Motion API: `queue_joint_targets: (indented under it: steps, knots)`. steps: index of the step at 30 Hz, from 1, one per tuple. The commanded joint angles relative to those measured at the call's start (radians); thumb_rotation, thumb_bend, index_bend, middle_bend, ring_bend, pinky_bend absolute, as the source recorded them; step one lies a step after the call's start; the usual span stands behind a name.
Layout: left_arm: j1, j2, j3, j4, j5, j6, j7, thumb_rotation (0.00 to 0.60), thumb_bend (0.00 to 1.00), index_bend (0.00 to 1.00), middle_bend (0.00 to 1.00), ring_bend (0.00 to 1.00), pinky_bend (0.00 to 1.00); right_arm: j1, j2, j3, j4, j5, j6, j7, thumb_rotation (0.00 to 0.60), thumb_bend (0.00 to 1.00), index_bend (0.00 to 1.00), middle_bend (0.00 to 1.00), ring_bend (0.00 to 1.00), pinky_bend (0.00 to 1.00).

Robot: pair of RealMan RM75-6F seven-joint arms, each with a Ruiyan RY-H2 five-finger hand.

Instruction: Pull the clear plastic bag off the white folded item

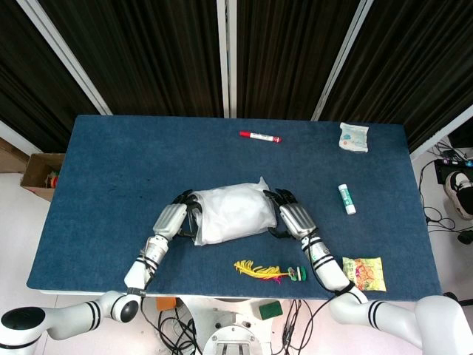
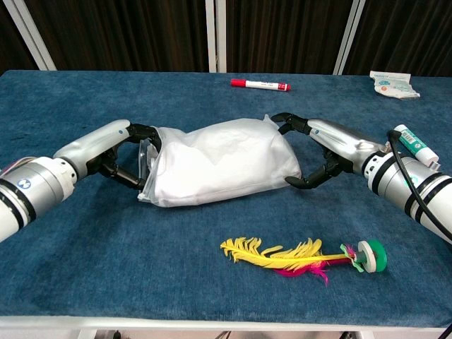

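Dark curtains hang behind a blue worktop (image 2: 85, 282), and near its middle lies the white folded item (image 2: 222, 162) inside the clear plastic bag (image 2: 146, 161), whose open end bunches up on the left. The left hand (image 2: 116, 152) has its fingers (image 2: 145, 132) curled onto that bunched end, gripping the plastic. At the opposite end, the right hand (image 2: 321, 152) cups the bundle, fingers spread above and below it. A yellow feather toy (image 2: 296, 254) lies nearer the front edge, a red marker (image 2: 260, 85) further back.
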Motion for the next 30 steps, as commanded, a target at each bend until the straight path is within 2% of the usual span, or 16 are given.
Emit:
queue_joint_targets:
  steps: [1, 6, 11, 15, 24, 27, 30]
  knots:
    - [-0.027, -0.037, -0.007, 0.048, 0.023, 0.001, -0.003, 0.6, 0.25, 0.41, 0.13, 0.02, 0.1, 0.0, 0.0, 0.002, 0.0, 0.0, 0.003, -0.002, 0.6, 0.28, 0.04, 0.17, 0.0, 0.07]
    - [-0.051, -0.081, -0.015, 0.109, 0.048, 0.022, -0.012, 0.6, 0.31, 0.52, 0.15, 0.02, 0.1, 0.0, 0.001, 0.005, -0.004, 0.001, 0.006, -0.004, 0.6, 0.28, 0.04, 0.17, 0.0, 0.06]
    - [-0.055, -0.111, -0.015, 0.164, 0.076, 0.072, -0.037, 0.6, 0.51, 0.68, 0.24, 0.03, 0.09, -0.001, 0.005, 0.007, -0.009, -0.002, 0.016, -0.006, 0.6, 0.28, 0.05, 0.17, 0.0, 0.05]
    - [-0.04, -0.106, -0.007, 0.181, 0.095, 0.116, -0.059, 0.6, 0.58, 0.73, 0.28, 0.03, 0.09, -0.002, 0.02, 0.006, -0.015, -0.003, 0.017, -0.013, 0.6, 0.29, 0.05, 0.17, 0.0, 0.05]
    - [-0.005, -0.05, 0.007, 0.152, 0.112, 0.173, -0.085, 0.6, 0.59, 0.75, 0.3, 0.04, 0.09, -0.009, 0.139, -0.004, -0.1, -0.027, 0.035, -0.079, 0.6, 0.29, 0.05, 0.17, 0.0, 0.03]
    - [0.0, -0.027, 0.018, 0.144, 0.119, 0.171, -0.095, 0.6, 0.59, 0.74, 0.3, 0.04, 0.09, 0.012, 0.218, 0.011, -0.148, -0.023, 0.002, -0.103, 0.6, 0.3, 0.05, 0.17, 0.0, 0.03]
    - [-0.002, -0.008, 0.028, 0.143, 0.129, 0.163, -0.1, 0.6, 0.59, 0.74, 0.3, 0.04, 0.09, 0.073, 0.3, 0.044, -0.181, -0.006, -0.077, -0.177, 0.6, 0.31, 0.07, 0.2, 0.0, 0.03]
